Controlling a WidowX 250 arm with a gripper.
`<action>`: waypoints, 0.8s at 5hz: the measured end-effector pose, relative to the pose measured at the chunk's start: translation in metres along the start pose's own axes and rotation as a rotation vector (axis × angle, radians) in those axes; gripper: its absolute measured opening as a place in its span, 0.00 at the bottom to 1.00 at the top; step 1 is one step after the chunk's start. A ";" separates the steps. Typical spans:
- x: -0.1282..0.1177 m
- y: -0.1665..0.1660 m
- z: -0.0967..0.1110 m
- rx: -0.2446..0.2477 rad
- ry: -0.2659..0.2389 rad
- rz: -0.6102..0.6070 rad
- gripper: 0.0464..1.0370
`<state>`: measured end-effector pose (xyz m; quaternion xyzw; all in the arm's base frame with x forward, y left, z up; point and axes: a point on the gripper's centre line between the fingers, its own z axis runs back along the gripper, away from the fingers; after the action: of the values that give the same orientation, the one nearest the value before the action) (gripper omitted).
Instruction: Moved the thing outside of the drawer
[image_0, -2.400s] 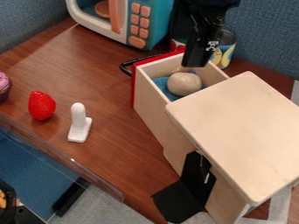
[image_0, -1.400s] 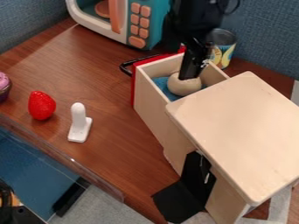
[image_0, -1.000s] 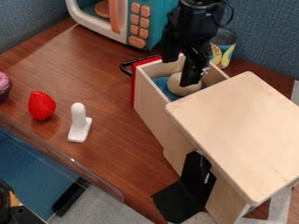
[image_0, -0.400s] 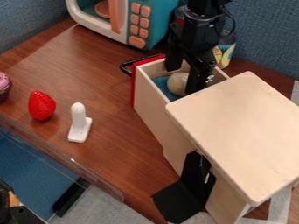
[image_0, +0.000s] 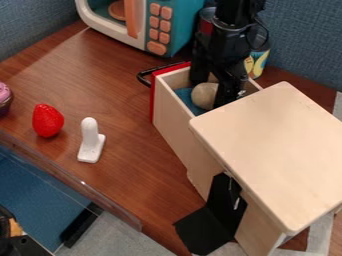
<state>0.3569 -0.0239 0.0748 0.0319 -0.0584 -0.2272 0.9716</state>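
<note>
A brown wooden surface (image_0: 130, 150) carried a pale wooden cabinet (image_0: 274, 150), whose drawer (image_0: 175, 112) stood pulled out towards the top of the view, its red front (image_0: 153, 97) facing away from the cabinet. The black gripper (image_0: 210, 94) hung down into the drawer with its two fingers spread, one at the far left and one at the near right, and nothing was clamped between them. Inside the drawer, beside something blue (image_0: 185, 95), sat a rounded beige lump (image_0: 202, 95), much like a potato or a ball. The near finger hid its right side; whether either finger touched it could not be told.

The lump looked firm and fairly light, unlikely to break under a moderate squeeze, though its real weight and stiffness could not be known. Its curved, smooth-looking skin seemed apt to roll or slip if pinched near the top. The best hold appeared to be around its widest part, a finger low on each opposite side, clear of the drawer walls and the blue stuff.
</note>
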 end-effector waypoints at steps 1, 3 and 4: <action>0.001 0.000 -0.006 0.011 0.010 -0.003 0.96; 0.002 0.000 -0.015 0.023 0.023 0.015 0.82; 0.002 -0.001 -0.012 0.000 0.014 0.013 0.82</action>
<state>0.3596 -0.0254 0.0626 0.0331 -0.0517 -0.2209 0.9734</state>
